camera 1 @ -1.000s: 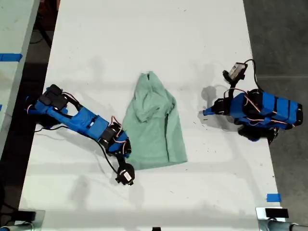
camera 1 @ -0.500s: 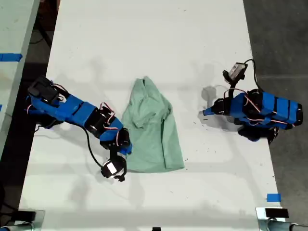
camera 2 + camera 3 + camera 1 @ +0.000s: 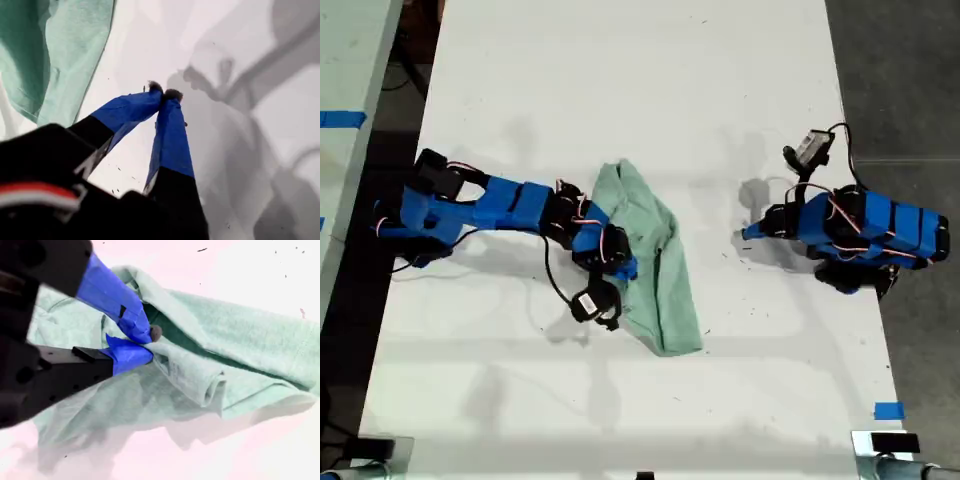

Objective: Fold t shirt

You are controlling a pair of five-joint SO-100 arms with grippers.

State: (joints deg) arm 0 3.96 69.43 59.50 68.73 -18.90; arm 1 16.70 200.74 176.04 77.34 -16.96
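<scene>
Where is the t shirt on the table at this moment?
The t shirt lies near the middle of the white table in the exterior view, pinched by my second gripper at its exterior-view left edge.

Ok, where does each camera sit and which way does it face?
Exterior view: overhead, facing down on the table; both arms show.
First wrist view: on my first gripper, looking along its shut jaws at bare table, t shirt beside.
Second wrist view: on my second gripper, jaws pinching the t shirt.
Shared: all three show the t shirt.

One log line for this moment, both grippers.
second gripper: shut on pale mint-green cloth t shirt | first gripper: shut, empty, beside shirt | fold: underway
</scene>
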